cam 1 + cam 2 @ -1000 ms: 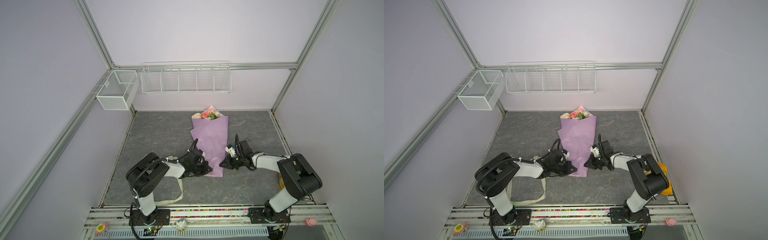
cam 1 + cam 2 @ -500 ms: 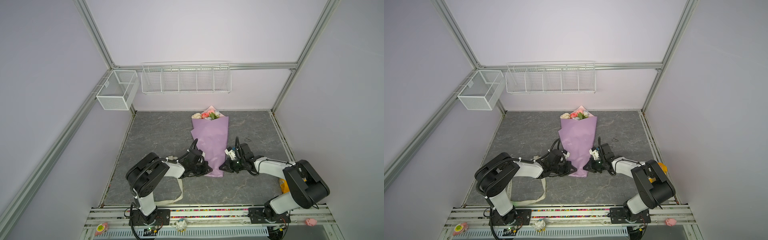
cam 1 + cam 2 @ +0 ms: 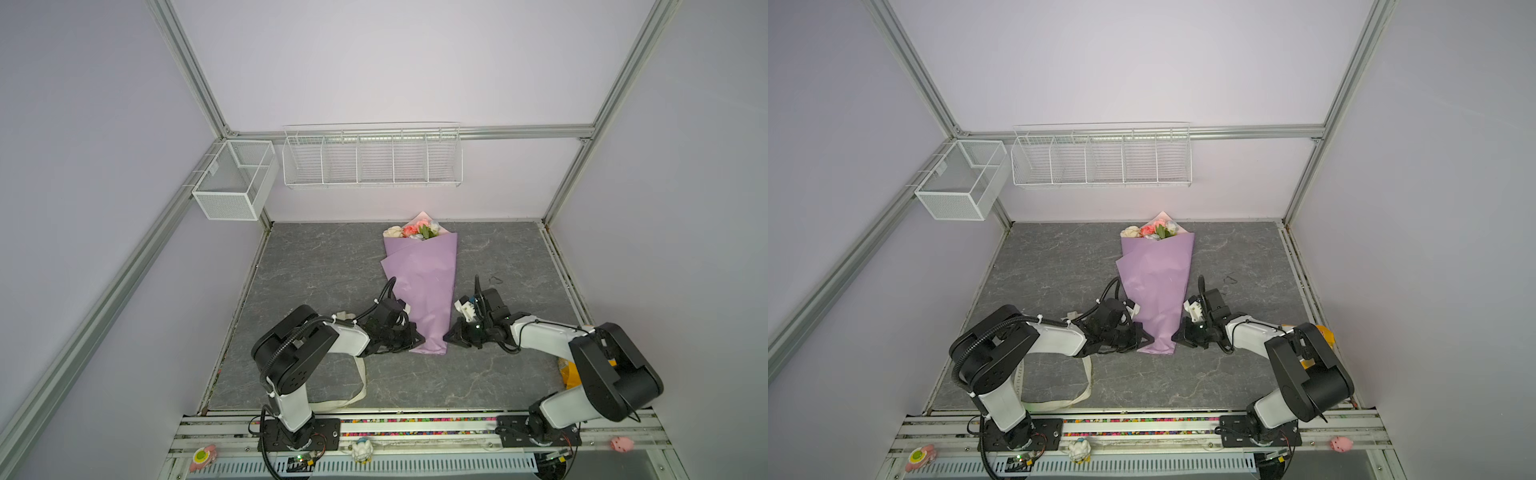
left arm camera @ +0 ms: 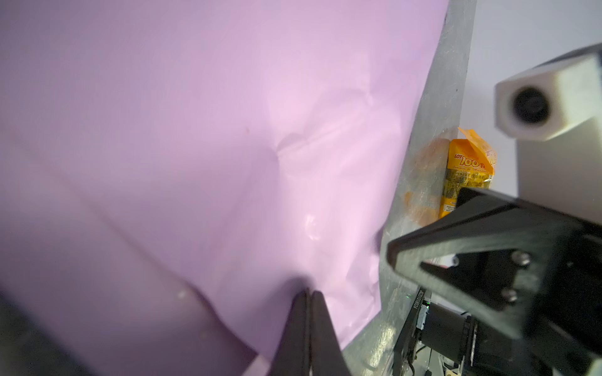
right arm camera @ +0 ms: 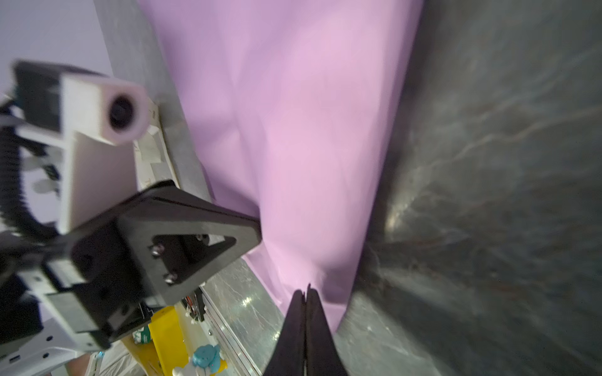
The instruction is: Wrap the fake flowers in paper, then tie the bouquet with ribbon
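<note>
- Bouquet of fake flowers (image 3: 419, 282): lies mid-table, blooms far, lilac wrap narrowing nearward.
- Right gripper (image 3: 448, 336): has edged slightly outward and nearward, beside the wrap's near end, fingers together.
- Left gripper (image 3: 419, 341): flanks the opposite side, fingers together.
- Cream ribbon (image 3: 362, 380): slack under the left arm; tying probably unstarted.
- Orange packet (image 3: 566, 370): near right, not obstructing.
</note>
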Controlling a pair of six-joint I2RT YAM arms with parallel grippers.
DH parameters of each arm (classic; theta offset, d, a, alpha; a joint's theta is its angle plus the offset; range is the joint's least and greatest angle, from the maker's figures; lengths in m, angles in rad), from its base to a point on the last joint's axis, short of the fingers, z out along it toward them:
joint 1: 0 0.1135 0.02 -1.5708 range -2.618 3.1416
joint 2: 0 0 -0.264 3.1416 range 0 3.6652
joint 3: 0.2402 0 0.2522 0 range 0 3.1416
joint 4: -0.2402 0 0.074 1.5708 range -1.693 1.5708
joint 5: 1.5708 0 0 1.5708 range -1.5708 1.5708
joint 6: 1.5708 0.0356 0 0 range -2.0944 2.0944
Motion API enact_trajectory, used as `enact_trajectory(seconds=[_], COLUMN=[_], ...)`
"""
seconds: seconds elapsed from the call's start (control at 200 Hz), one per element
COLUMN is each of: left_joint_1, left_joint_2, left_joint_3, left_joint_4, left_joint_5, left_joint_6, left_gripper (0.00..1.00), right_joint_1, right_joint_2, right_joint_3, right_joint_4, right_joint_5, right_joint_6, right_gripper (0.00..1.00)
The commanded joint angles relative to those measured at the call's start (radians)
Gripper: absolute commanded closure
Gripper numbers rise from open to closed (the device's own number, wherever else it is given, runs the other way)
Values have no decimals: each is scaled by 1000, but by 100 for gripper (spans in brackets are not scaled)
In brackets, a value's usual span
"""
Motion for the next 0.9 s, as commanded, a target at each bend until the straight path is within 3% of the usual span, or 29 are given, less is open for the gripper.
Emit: enact_trajectory(seconds=[0.0,0.185,0.44,0.695,0.895], left_joint_1=[2,2,5,10,13], left_joint_2=[27,42,50,72,80], left_joint_3=[-26,-19,-18,-28,-42], left_joint_4=[-138,-129,-135,-125,-112], left_joint_5=[-16,0,5,20,27], left_joint_6=[16,16,19,18,13], left_gripper=[96,96,97,97,98], right_joint_1=[-71,-179,-251,-298,-310], right_joint_2=[3,223,539,731,893], right_joint_3=[108,343,663,838,1043], right_joint_4=[-45,-21,-43,7,-63], right_joint_5=[31,-35,-86,-121,-115], right_joint_6=[-39,-61,-79,-64,-59], right_gripper=[93,91,88,85,83])
